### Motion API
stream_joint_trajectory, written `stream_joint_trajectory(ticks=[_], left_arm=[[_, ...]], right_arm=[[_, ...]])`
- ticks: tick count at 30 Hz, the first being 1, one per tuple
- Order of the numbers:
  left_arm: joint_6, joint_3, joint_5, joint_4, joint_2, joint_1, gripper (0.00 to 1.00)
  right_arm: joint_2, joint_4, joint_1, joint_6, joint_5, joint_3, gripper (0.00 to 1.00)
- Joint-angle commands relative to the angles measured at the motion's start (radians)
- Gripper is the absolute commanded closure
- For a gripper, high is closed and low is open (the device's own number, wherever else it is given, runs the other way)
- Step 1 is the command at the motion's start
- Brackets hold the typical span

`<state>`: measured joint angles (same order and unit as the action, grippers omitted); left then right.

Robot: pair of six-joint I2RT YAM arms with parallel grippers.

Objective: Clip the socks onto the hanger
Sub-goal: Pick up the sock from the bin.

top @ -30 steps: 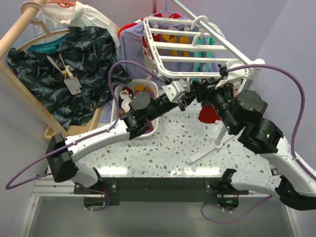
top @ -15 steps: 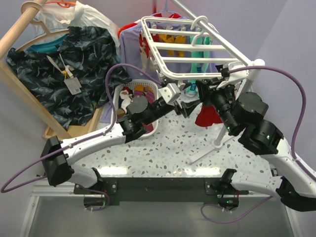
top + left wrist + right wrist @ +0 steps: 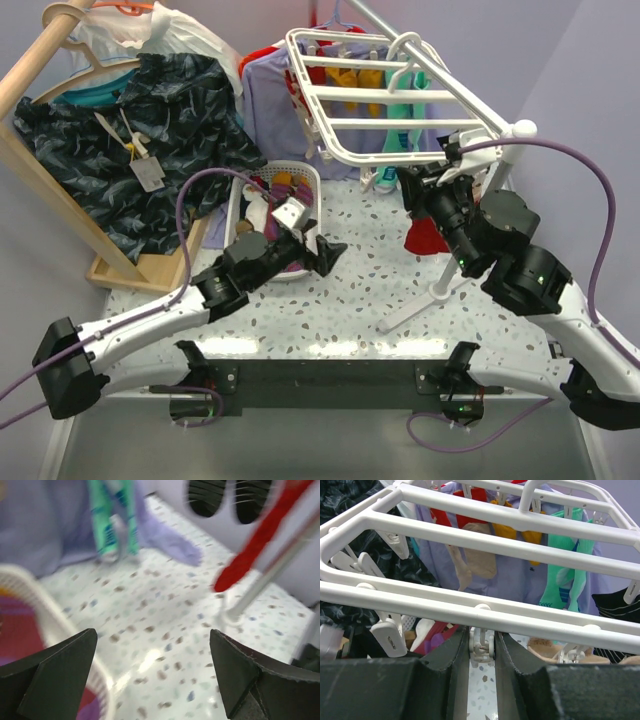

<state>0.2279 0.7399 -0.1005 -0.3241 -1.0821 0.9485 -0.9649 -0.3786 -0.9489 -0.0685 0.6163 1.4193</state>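
Left tool (image 3: 318, 252) gapes wide and empty, well above the speckled tabletop (image 3: 340, 300), right of a dark shirt (image 3: 130, 130) whose paper tag (image 3: 148, 175) is too small to read. Maroon socks (image 3: 262, 185) lie in the white basket (image 3: 300, 165) just beside it. Right tool (image 3: 481, 655) pinches a clip (image 3: 481, 642) under the hanger (image 3: 390, 100)

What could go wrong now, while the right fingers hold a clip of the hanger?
1. The right fingers pinch a clip under the hanger; a pull may swing the whole frame.
2. The left fingers are open and empty beside the basket; reaching in, they may catch its rim.
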Motion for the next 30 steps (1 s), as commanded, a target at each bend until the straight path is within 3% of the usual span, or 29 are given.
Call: stream_joint_trajectory(ticks=[1,6,10,14,17,30], left_arm=[[0.198,-0.033,-0.051,0.238,0.057,-0.237,0.0],[0.182,0.081,0.011,0.408,-0.071,-0.463,0.02],[0.171,0.247,0.068,0.447,-0.267,-0.609,0.12],[0.136,0.429,0.07,0.517,-0.442,-0.619,0.22],[0.128,0.506,0.149,0.51,-0.531,-0.614,0.32],[0.096,0.785,0.111,0.572,-0.85,-0.502,0.39]], right_arm=[[0.02,0.017,-0.004,-0.007,0.028,-0.011,0.95],[0.023,0.015,-0.004,-0.002,0.026,-0.013,0.95],[0.02,0.015,-0.004,0.007,0.022,-0.003,0.94],[0.018,0.01,-0.005,0.012,0.017,0.007,0.94],[0.023,0.01,-0.004,0.013,0.014,0.006,0.94],[0.034,0.007,-0.004,0.016,0.002,0.001,0.93]])
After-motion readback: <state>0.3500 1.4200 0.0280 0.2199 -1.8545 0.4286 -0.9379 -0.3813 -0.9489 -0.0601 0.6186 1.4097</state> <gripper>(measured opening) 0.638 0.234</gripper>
